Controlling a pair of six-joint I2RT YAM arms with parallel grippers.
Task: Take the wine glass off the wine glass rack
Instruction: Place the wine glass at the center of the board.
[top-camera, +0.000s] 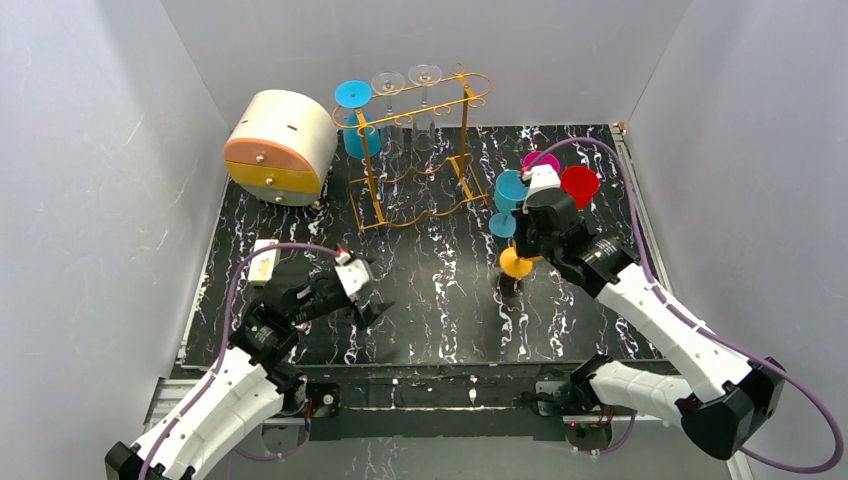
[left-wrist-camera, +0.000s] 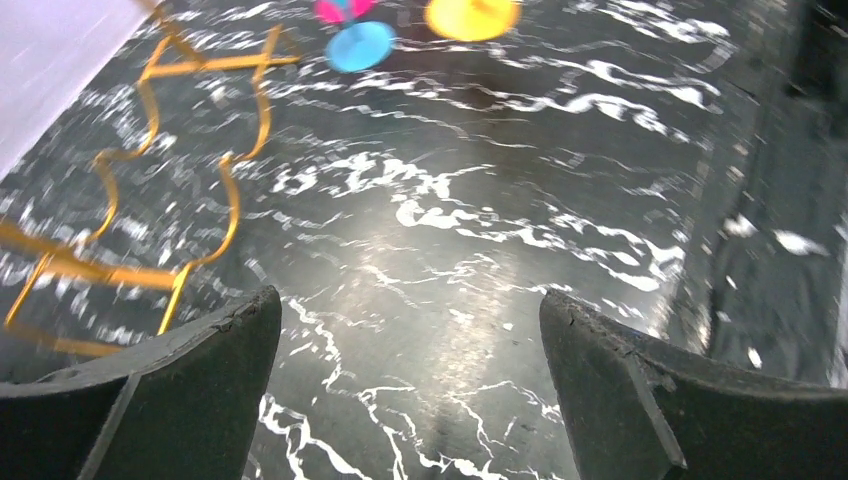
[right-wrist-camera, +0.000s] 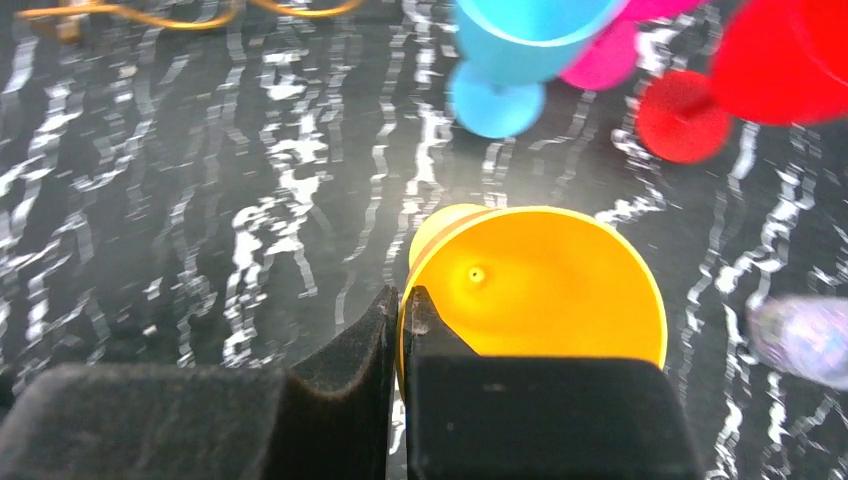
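While your right gripper (right-wrist-camera: 400, 305) pinches the yellow wine glass (right-wrist-camera: 540, 290) by its rim, lower it level, clear of the blue glass (right-wrist-camera: 530, 40); left gripper (left-wrist-camera: 410, 300) is spread wide, empty.

Glossy marbled table (left-wrist-camera: 450, 250), metal wire wine glass rack (top-camera: 466, 140), smooth yellow plastic wine glass (right-wrist-camera: 540, 290)

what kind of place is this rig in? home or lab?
Probably a lab test cell: plain white walls box in a black marbled table, left arm and right arm bolted at its near edge.
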